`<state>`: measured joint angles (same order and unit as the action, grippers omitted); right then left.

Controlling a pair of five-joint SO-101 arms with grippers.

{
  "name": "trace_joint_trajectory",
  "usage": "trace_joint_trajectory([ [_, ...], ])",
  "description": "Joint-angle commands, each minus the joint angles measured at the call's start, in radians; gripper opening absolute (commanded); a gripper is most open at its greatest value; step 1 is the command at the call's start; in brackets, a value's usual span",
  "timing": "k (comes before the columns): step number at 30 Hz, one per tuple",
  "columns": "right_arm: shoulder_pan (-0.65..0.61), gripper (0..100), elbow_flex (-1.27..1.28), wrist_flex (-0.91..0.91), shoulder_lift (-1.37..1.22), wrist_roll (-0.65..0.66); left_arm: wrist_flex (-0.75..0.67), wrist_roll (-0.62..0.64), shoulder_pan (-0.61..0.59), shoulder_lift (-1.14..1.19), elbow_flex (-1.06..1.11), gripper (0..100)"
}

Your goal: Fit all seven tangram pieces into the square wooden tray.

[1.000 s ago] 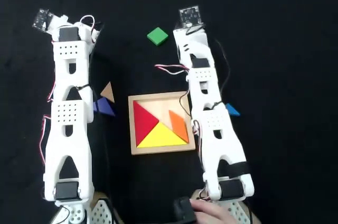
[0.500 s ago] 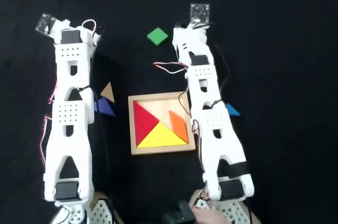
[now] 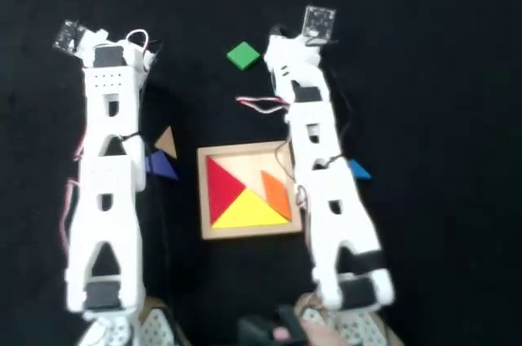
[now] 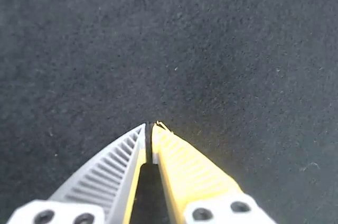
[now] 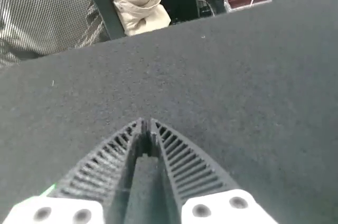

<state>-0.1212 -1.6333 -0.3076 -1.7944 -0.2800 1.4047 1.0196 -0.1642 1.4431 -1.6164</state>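
Observation:
The square wooden tray point(image 3: 245, 148) lies between my two arms and holds a red triangle point(image 3: 222, 187), a yellow triangle point(image 3: 249, 214) and an orange piece point(image 3: 276, 191). Its far part is bare wood. A green square point(image 3: 242, 55) lies beyond the tray, just left of the right arm's wrist. A tan triangle point(image 3: 166, 143) and a blue triangle point(image 3: 161, 166) sit beside the left arm point(image 3: 106, 158). Another blue piece point(image 3: 357, 169) lies right of the right arm point(image 3: 314, 134). My left gripper point(image 4: 149, 126) is shut and empty over bare black cloth. My right gripper point(image 5: 145, 124) is shut and empty too.
Black cloth covers the whole table point(image 3: 440, 101). Both arms stretch from the near edge toward the far side, flanking the tray. A person's hand point(image 3: 303, 323) rests on a dark object at the near edge. A mesh chair point(image 5: 47, 12) stands past the table's far edge.
The right arm's wrist has swung a little to the right and farther away. The left arm has stayed where it was. The hand at the near edge has shifted slightly.

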Motion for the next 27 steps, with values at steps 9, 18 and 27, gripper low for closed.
trace_joint_trajectory([
  [9,-0.006,1.1,-0.038,-0.180,0.159,-0.021,-0.002,0.003,0.007,-0.008,-0.047,3],
  [18,-0.006,1.1,-0.033,-0.075,0.145,-0.319,0.000,0.003,0.008,-0.008,-0.047,3],
  [27,-0.008,1.1,-0.036,0.229,0.077,-0.330,0.000,0.003,0.010,-0.008,-0.047,3],
])
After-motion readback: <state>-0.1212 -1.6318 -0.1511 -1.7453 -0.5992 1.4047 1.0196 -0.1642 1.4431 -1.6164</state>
